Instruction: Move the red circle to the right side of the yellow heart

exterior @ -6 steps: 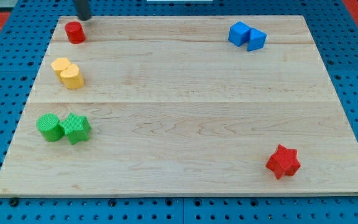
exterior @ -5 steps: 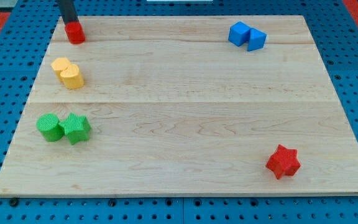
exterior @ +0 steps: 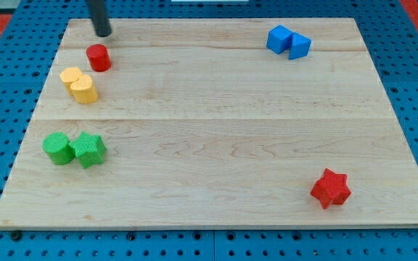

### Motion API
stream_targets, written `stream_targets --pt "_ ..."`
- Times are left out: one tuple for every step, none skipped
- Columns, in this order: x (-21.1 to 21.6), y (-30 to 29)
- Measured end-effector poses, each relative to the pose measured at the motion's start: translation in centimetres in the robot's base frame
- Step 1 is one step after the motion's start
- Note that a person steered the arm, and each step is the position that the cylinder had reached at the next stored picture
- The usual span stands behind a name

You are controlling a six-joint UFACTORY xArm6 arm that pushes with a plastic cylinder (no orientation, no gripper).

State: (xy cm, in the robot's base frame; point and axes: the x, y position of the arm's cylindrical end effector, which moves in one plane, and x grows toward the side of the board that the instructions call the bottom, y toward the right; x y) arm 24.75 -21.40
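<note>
One rod (upright), my tip (exterior: pixel 104 33) above red circle (exterior: pixel 99 57).

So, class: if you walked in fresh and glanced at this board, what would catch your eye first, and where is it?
Probably the dark rod, my tip, at the view's top left, just above the red circle with a small gap between. Below that sits the yellow heart, then a green pair at the left edge. Two blue blocks huddle at the top right, and a lone red star sits at the bottom right.
</note>
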Motion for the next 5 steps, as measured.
stream_targets --pt "4.4 0.0" --pt "7.3 1.7" --pt "9.2 3.3" --pt "12.0 3.8" --pt "15.7 5.8"
